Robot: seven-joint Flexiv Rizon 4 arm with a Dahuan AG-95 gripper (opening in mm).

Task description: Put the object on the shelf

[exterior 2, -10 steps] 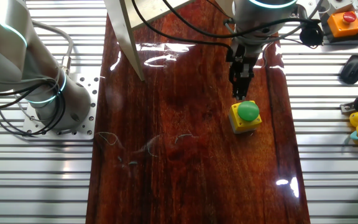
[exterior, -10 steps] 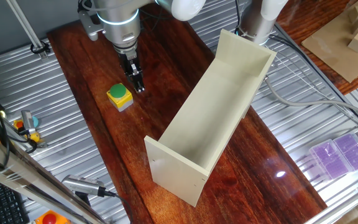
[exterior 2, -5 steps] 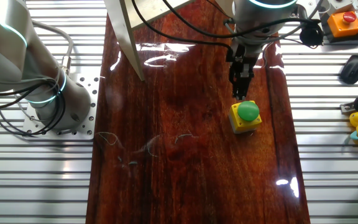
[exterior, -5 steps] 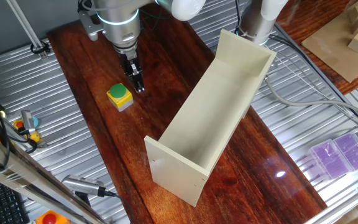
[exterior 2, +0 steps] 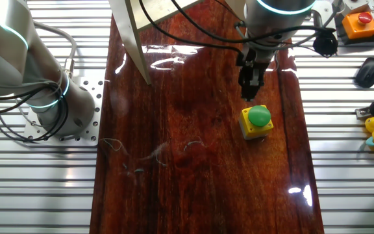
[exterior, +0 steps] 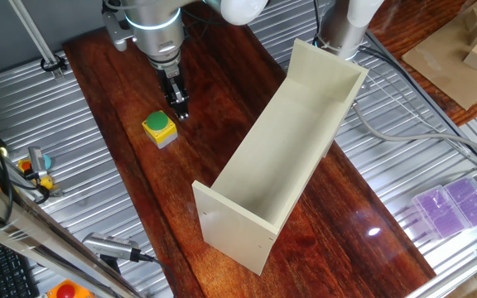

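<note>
Seen from two fixed cameras: a dark wooden tabletop [exterior: 222, 124] with one arm reaching down over it. Near one long edge, a small yellow box [exterior: 160, 129] [exterior 2: 255, 121] topped by a round green button, upright on the wood, touched by nothing. Just beside it, on the side toward the table's end, the gripper [exterior: 178, 108] [exterior 2: 250, 90], pointing straight down, tips well above the box top and apart from it. Jaws close together with only a thin gap, holding nothing; whether fully pressed shut cannot be told. Box roughly square, so no long axis to line up with; a centred grip probably needs a short sideways shift over the button, jaws spread wider than the box, then a descent.

Across the table, well apart from box and gripper, the shelf [exterior: 292, 141]: a long cream board trough lying diagonally, open side up, one end panel toward the camera. In the other view only a corner of the shelf [exterior 2: 130, 32] in sight at the top. Judged stage: approach, nothing grasped yet.
</note>
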